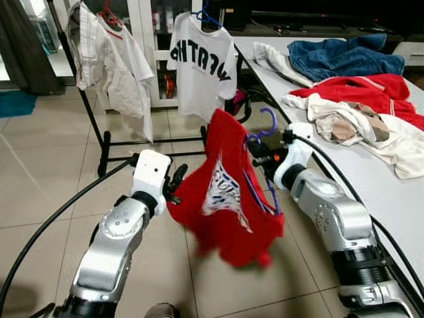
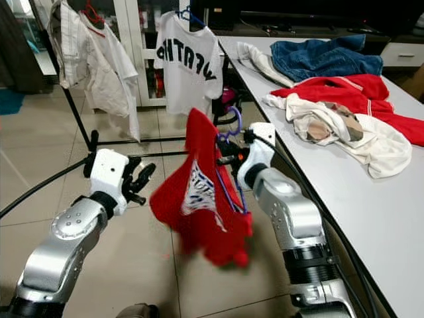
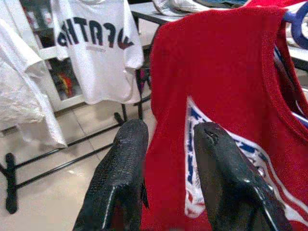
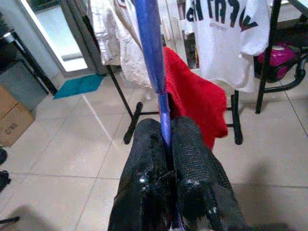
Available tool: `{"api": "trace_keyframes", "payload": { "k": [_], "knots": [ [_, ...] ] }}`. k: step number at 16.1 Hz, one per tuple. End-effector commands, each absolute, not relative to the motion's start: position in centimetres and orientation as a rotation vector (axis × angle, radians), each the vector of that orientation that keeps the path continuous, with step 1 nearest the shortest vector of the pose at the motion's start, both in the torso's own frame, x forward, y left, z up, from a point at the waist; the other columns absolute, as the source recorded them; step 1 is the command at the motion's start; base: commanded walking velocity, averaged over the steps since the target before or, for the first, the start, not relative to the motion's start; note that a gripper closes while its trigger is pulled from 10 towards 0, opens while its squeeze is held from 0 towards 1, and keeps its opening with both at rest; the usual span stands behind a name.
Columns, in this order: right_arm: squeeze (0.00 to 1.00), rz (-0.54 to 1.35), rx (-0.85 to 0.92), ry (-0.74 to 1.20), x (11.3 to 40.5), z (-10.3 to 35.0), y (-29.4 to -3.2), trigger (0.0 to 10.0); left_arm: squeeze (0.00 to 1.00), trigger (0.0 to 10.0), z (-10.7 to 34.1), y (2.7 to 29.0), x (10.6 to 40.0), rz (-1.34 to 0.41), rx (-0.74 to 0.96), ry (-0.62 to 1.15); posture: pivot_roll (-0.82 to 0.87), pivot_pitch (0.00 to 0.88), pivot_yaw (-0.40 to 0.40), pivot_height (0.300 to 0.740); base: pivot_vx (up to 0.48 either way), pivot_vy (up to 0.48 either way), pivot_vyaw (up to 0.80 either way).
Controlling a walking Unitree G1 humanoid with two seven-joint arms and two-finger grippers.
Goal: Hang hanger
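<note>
Two grippers up | right gripper [image 4: 166, 144] pinches purple hanger [image 1: 265, 126] so red shirt [image 1: 228, 192] drapes free, centre | left gripper [image 3: 166, 144] spread beside shirt's left edge, not touching it | rack [image 1: 99, 142] far left, hanging pending

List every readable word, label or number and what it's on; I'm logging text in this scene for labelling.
Large dark letters across the white T-shirt on the rack: mirrored or seen from behind, not reliably readable.
Blue and white print on the red shirt hanging from the purple hanger: crumpled, unreadable.
Marking on a cardboard box: too small to read.
</note>
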State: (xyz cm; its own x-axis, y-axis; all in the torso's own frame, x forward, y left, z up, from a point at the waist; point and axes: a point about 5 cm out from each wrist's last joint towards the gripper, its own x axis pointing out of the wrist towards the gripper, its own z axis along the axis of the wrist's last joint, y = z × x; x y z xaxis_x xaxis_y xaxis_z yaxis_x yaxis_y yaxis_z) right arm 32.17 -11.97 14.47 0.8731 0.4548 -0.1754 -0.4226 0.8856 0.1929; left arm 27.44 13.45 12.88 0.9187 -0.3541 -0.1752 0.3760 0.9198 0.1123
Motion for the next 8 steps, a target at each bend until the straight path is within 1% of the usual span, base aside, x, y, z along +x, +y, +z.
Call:
{"api": "trace_keyframes", "payload": {
  "k": [1, 2, 3, 4, 5, 6, 8],
  "knots": [
    [0.0, 0.443, 0.168, 0.158, 32.9, 16.0, -12.0, 10.0, 0.68, 10.0, 13.1, 12.3, 27.8, -0.442, 0.105, 0.141, 0.01, 0.0, -0.085, 0.74, 0.0, 0.0, 0.0],
    [0.0, 0.445, 0.185, 0.152, 33.3, 16.5, -11.6, 10.0, 1.0, 10.0, 13.3, 11.2, 27.7, -0.536, 0.051, 0.13, 0.0, 0.0, -0.079, 0.74, 0.0, 0.0, 0.0],
    [0.0, 0.45, 0.188, 0.153, 33.3, 16.6, -11.5, 10.0, 1.0, 10.0, 13.3, 10.9, 27.6, -0.565, 0.057, 0.127, 0.0, 0.0, -0.079, 0.74, 0.0, 0.0, 0.0],
    [0.0, 0.505, 0.146, 0.153, 33.3, 16.8, -11.0, 10.0, 1.0, 10.0, 13.0, 11.0, 27.8, -0.565, 0.114, 0.136, 0.0, 0.0, -0.065, 0.74, 0.0, 0.0, 0.0],
    [0.0, 0.534, 0.122, 0.153, 33.2, 16.8, -10.8, 10.0, 1.0, 10.0, 12.9, 11.1, 27.9, -0.558, 0.13, 0.141, 0.0, 0.0, -0.063, 0.74, 0.0, 0.0, 0.0],
    [0.0, 0.554, 0.084, 0.151, 33.1, 16.7, -10.8, 10.0, 1.0, 10.0, 12.9, 11.8, 28.4, -0.523, 0.159, 0.14, -0.01, 0.0, -0.063, 0.74, 0.0, 0.0, 0.0],
    [0.0, 0.548, 0.091, 0.154, 33.0, 16.7, -11.1, 10.0, 1.0, 10.0, 13.1, 13.3, 29.8, -0.383, 0.196, 0.131, 0.0, 0.0, -0.07, 0.74, 0.0, 0.0, 0.0]
  ]
}}
